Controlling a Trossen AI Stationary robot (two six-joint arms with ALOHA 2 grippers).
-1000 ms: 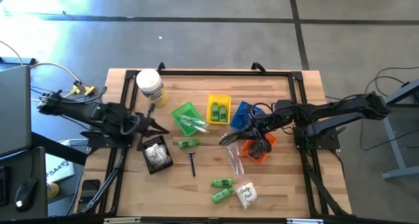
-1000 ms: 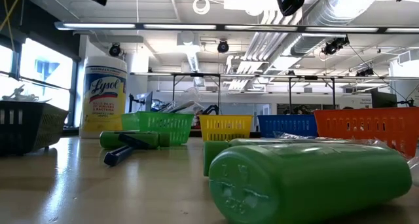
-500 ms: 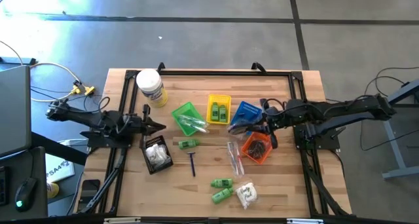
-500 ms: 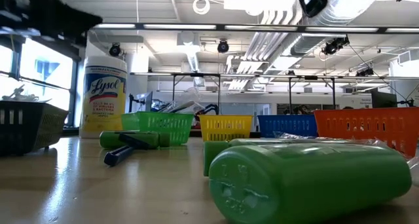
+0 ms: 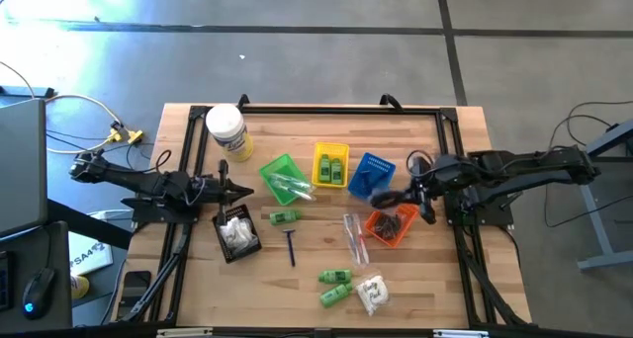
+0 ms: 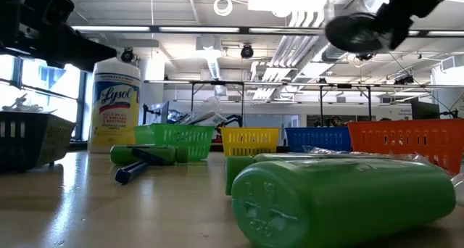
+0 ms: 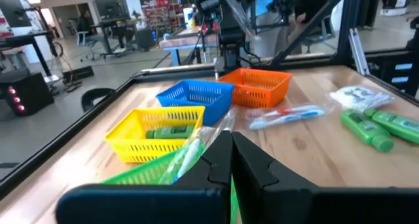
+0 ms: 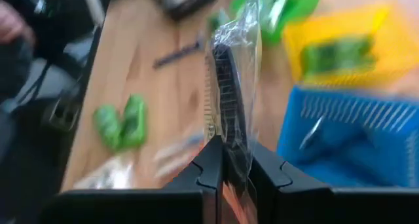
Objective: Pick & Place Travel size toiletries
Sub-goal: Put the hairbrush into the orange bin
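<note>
The right pincer (image 5: 388,197) grips a clear-wrapped black comb (image 8: 230,99) right of the frame centre, between the blue basket (image 5: 374,167) and orange basket (image 5: 392,229). The left pincer (image 5: 245,187) is closed with nothing in it, at centre left above the black basket (image 5: 236,241) on the wooden tabletop (image 5: 415,279).

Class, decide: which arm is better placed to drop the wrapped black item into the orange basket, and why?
Right. The right gripper is shut on the clear-wrapped black item and hangs by the orange basket. The left gripper is shut, empty, near the black basket.
</note>
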